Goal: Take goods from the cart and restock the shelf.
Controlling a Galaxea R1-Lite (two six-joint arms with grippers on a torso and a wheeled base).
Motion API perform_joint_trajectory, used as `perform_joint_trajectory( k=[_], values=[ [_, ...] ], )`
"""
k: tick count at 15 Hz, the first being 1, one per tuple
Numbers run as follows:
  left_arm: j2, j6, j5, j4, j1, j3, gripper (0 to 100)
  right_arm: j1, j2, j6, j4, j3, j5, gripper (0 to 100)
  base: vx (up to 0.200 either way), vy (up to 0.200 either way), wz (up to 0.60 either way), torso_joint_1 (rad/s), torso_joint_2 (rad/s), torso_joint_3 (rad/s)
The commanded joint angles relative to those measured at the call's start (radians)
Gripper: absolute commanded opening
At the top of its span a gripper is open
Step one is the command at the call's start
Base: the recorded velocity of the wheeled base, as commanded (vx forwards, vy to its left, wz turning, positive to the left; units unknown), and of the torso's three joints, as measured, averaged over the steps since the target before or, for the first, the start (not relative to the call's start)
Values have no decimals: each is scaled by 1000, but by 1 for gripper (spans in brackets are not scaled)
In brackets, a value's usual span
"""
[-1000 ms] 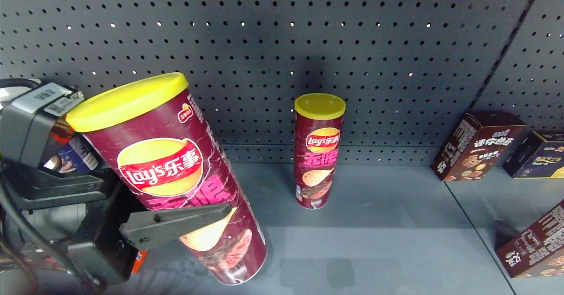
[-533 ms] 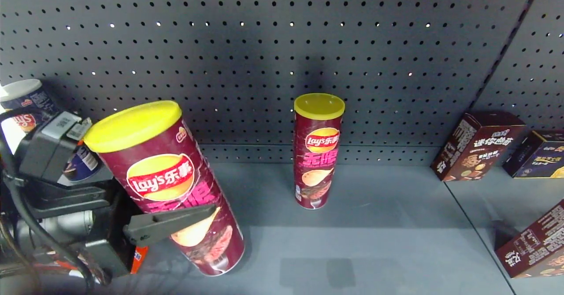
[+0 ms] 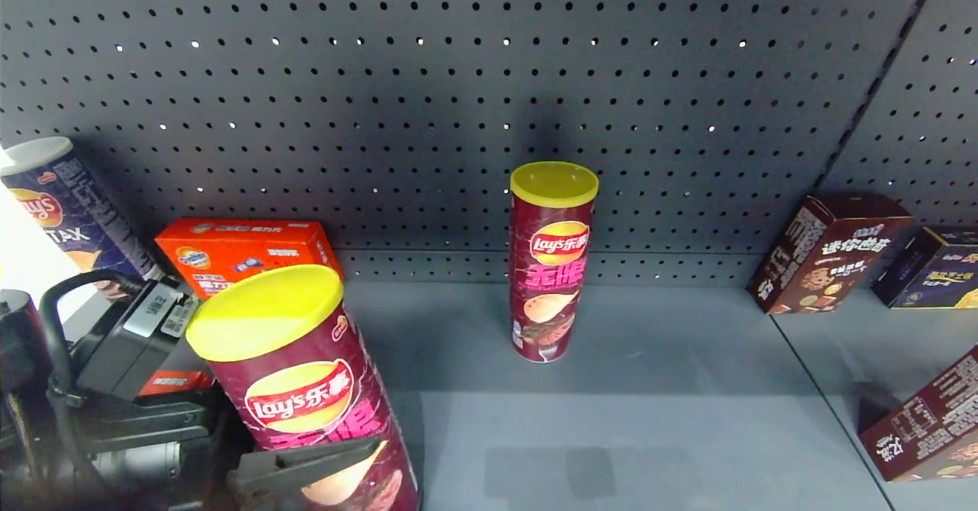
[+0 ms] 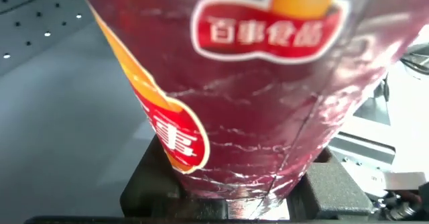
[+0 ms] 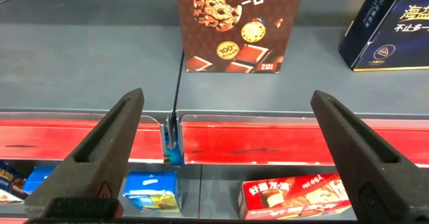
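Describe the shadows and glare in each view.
Head view: the standing can throws a soft shadow up the pegboard, where some holes glint with light; the nearer can darkens the shelf beside it. Left wrist view: light catches the creases in that can's wrap. Right wrist view: even light, no strong glare on the cookie box.

A maroon cardboard chip tube with a yellow plastic lid [image 3: 552,263] stands mid-shelf on the grey metal shelf [image 3: 649,419], just before the perforated back panel [image 3: 458,76]. At front left a second maroon yellow-lidded tube [image 3: 298,373] tilts. Behind it lies an orange cardboard box [image 3: 244,247], and left of that a dark blue chip tube [image 3: 65,213]. Brown cardboard cookie boxes [image 3: 829,255] sit far right.
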Motion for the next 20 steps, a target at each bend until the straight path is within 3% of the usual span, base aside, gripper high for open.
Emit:
perform_joint_trajectory(
  k=[1,4,20],
  values=[
    [24,1,0,-1,-2,-28,0,0,0,0,0,0,0,100,0,0,0,0,0,0],
    [52,1,2,-1,-1,-97,0,0,0,0,0,0,-1,100,0,0,0,0,0,0],
    [24,3,5,-2,-7,-141,0,0,0,0,0,0,-1,100,0,0,0,0,0,0]
  ],
)
